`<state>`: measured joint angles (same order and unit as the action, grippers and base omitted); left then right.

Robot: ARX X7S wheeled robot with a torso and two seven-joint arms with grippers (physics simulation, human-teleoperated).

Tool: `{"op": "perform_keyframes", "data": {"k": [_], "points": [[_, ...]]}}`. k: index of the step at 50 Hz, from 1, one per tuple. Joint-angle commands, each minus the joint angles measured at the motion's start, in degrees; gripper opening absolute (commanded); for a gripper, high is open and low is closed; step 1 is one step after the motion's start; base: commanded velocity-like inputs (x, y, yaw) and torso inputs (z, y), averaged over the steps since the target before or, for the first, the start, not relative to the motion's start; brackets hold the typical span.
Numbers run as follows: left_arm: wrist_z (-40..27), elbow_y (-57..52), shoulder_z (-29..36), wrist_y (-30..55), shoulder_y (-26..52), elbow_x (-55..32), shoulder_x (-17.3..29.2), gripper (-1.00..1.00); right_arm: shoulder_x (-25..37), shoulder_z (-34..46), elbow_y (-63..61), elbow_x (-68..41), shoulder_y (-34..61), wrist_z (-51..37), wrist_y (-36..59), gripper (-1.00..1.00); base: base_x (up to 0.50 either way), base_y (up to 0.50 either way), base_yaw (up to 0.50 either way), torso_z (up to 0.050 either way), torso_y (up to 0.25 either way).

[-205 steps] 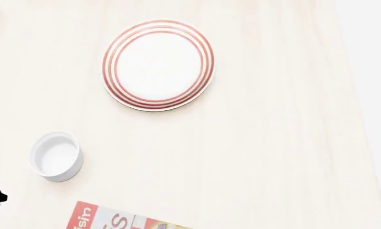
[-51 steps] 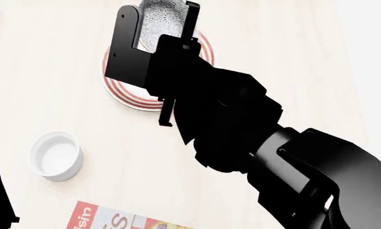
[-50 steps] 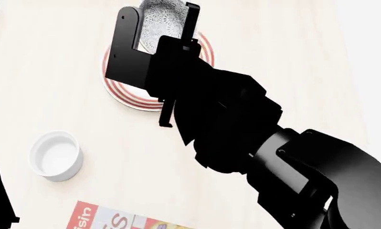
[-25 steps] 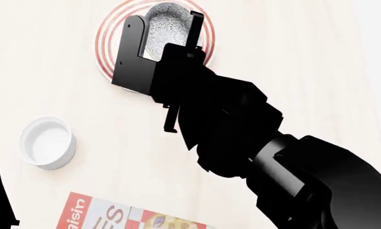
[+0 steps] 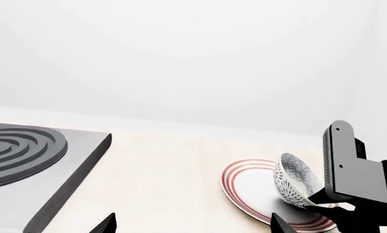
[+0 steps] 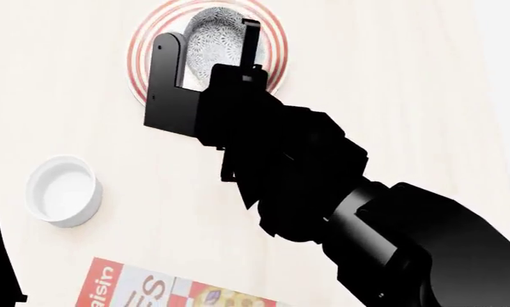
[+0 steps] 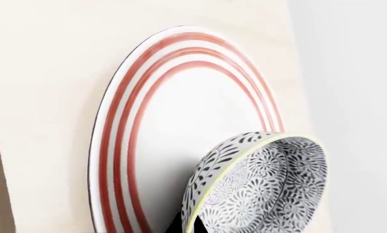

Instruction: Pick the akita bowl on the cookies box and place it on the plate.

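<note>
1. Right pincer [image 6: 211,50] first: from the head view I see its two black fingers [image 6: 166,64] spread on either side of the akita bowl [image 6: 214,35], one finger on the outer wall and the thin one at the rim, so I read it as clamped on the bowl. The big black arm behind it fills much of my lower right picture.
2. Under the pincer lies the pale wooden table [image 6: 408,96], stretching out on every side of it.
3. Off to the side of my left wrist camera I see the dark stove plate [image 5: 25,160] with its concentric coil, well apart from the pincer.
4. Directly below the pincer sits the plate [image 6: 144,57], white with red rings; its rim shows round the fingers.
5. Back toward me from the pincer, at the near edge of the head view, a corner of the cookies box [image 6: 144,288] shows, with no bowl visible on the part I can see.
6. Held in the pincer, the akita bowl is tilted on its side over the plate, its speckled mouth facing away from the plate's middle; whether its lower edge touches the plate I cannot tell.
7. Left of the pincer and nearer to me stands the small white cup [image 6: 64,190], upright, apart from the plate.
8. Left pincer: only dark tips [image 5: 106,224] show, so I cannot tell its state.
</note>
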<state>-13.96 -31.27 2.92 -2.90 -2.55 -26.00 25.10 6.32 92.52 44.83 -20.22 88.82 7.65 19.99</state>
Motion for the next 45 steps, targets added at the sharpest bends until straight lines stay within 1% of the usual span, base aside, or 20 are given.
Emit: {"op": "perform_keyframes", "data": {"k": [1,7,8,25,31,35,41,45], "points": [[0.0,0.2,0.1,-0.1,0.0,-0.2,0.1,1.00,-0.9,2.2,0.4,4.0,0.8,-0.2,0.1,-1.00,0.00,0.00,0.00,0.000,0.000],[-0.1,0.0,0.1,-0.1,-0.1,-0.3,0.2,1.00,-0.8,2.6,-0.2,4.8,1.0,-1.0,0.3,-1.00,0.00,0.00,0.00,0.000,0.000],[-0.1,0.0,0.1,-0.1,-0.1,-0.3,0.2,1.00,-0.8,2.6,-0.2,5.0,1.1,-1.3,0.2,1.00,0.00,0.00,0.00,0.000,0.000],[-0.4,-0.4,0.2,-0.1,-0.1,-0.4,0.4,1.00,3.4,0.7,-9.0,3.0,5.4,-0.1,4.8,1.00,0.00,0.00,0.00,0.000,0.000],[-0.6,-0.7,0.3,0.1,-0.1,-0.3,0.5,1.00,6.1,0.0,-13.9,2.1,6.6,-0.1,6.8,1.00,0.00,0.00,0.00,0.000,0.000],[-0.9,-1.1,0.2,0.4,0.0,-0.3,0.8,1.00,8.8,-0.8,-18.9,1.0,7.4,-0.5,9.0,1.00,0.00,0.00,0.00,0.000,0.000],[-1.2,-1.7,0.2,0.6,-0.1,-0.3,1.0,1.00,14.3,-1.8,-29.6,-0.8,8.8,-1.6,13.1,1.00,0.00,0.00,0.00,0.000,0.000],[-1.3,-2.3,0.3,0.8,-0.2,-0.2,1.1,1.00,19.3,-2.4,-39.0,-2.3,9.8,-2.6,16.2,1.00,0.00,0.00,0.00,0.000,0.000]]}}
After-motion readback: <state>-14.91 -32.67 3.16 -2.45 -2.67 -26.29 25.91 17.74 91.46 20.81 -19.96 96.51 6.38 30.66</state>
